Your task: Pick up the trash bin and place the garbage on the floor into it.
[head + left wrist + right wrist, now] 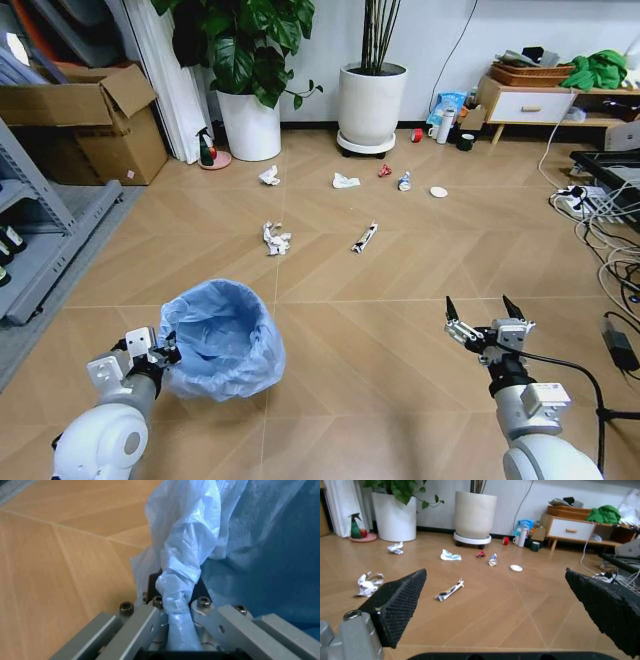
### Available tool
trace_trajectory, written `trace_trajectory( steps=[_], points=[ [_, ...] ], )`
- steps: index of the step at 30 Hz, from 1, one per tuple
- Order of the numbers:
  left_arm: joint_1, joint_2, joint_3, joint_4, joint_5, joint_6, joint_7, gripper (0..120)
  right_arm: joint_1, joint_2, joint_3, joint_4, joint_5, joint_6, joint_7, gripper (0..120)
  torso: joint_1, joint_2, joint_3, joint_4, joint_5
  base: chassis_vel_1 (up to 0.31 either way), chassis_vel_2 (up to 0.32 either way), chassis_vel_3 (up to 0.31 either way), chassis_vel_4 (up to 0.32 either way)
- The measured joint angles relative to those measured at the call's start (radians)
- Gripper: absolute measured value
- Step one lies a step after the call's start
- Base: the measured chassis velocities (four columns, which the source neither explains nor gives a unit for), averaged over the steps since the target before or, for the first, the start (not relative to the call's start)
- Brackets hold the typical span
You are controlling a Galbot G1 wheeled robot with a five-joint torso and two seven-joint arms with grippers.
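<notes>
The trash bin (pixel 225 342), lined with a crinkled light-blue bag (pixel 260 555), is at the near left. My left gripper (pixel 165 352) is shut on its rim, a fold of bag pinched between the fingers (pixel 177 600). My right gripper (pixel 485 310) hovers open and holds nothing at the near right (pixel 505 607). The garbage lies farther out on the floor (pixel 400 330): a paper wad (pixel 276 239) (pixel 368 584), a twisted wrapper (pixel 364 238) (pixel 450 590), another wad (pixel 269 176), white paper (pixel 345 181), a red wrapper (pixel 385 170), a small bottle (pixel 404 181) and a lid (pixel 438 191).
Two white plant pots (pixel 371 103) (pixel 249 125) and a green spray bottle (pixel 206 148) stand by the far wall. A cardboard box (pixel 95 120) and grey shelf (pixel 40 230) line the left. Cables (pixel 600 225) and a low cabinet (pixel 540 105) are at the right.
</notes>
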Motion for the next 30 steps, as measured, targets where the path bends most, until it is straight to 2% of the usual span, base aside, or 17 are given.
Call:
trace_trajectory(
  steps=[9, 30],
  points=[
    [0.005, 0.003, 0.005, -0.002, 0.002, -0.004, 0.013, 0, -0.002, 0.006, -0.011, -0.009, -0.016, 0.008, 0.000, 100, 0.000, 0.000, 0.000, 0.0000, 0.0004, -0.157, 0.203, 0.167, -0.214],
    [0.003, 0.003, 0.014, 0.011, 0.013, -0.011, 0.027, 0, 0.004, 0.011, -0.024, -0.028, -0.029, 0.014, 0.002, 100, 0.000, 0.000, 0.000, -0.0001, -0.0004, -0.069, 0.285, 0.061, -0.281]
  ],
)
